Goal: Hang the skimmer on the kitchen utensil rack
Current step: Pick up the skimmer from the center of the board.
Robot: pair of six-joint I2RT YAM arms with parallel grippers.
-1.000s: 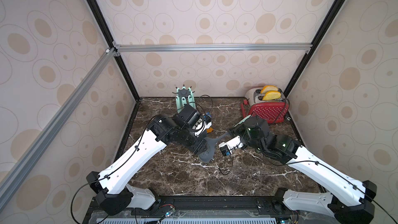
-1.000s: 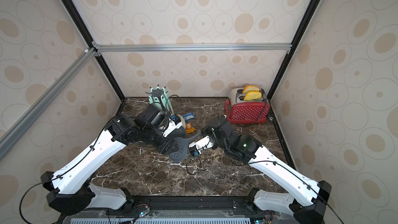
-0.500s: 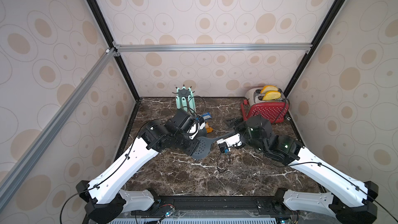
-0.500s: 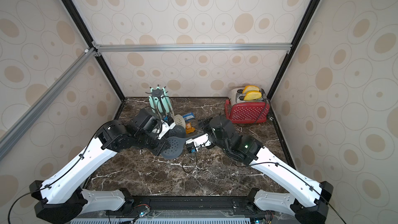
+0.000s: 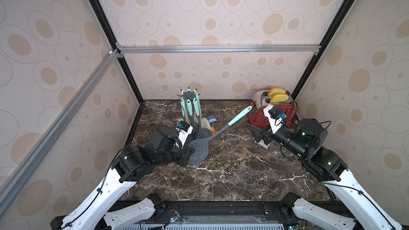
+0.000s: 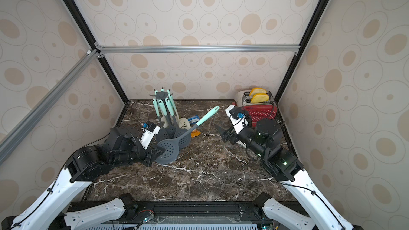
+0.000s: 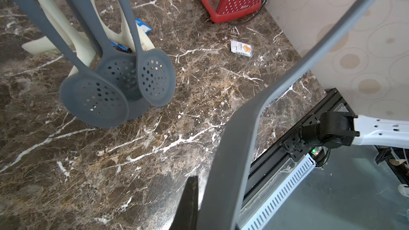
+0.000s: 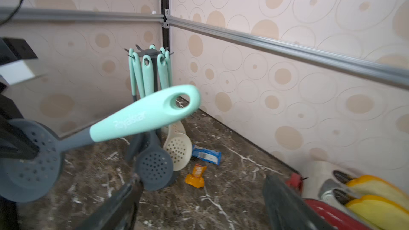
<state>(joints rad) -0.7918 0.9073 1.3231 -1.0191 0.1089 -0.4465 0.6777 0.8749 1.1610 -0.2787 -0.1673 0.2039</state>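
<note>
The skimmer [image 5: 198, 150] has a grey perforated head and a mint handle [image 8: 143, 118]. It slants up over the table toward the back right. My left gripper [image 5: 188, 151] is shut on the rim of its head, which the left wrist view shows edge-on as a grey band [image 7: 230, 173] beside one finger [image 7: 188, 204]. The kitchen utensil rack [image 5: 188, 94] stands at the back left and shows in both top views [image 6: 161, 95]. Several mint-handled utensils hang from it. My right gripper [image 5: 254, 133] is open and holds nothing, off to the right of the handle.
A red toaster [image 5: 272, 116] with yellow bread slices stands at the back right, close behind the right arm. A blue packet [image 5: 212, 118] and an orange packet [image 5: 213, 131] lie near the rack's base. A white packet [image 7: 241, 48] lies under the right gripper.
The right gripper has opened, let go of the skimmer and drawn back to the right toward the toaster. The left gripper has shut on the skimmer's head and carried it left.
</note>
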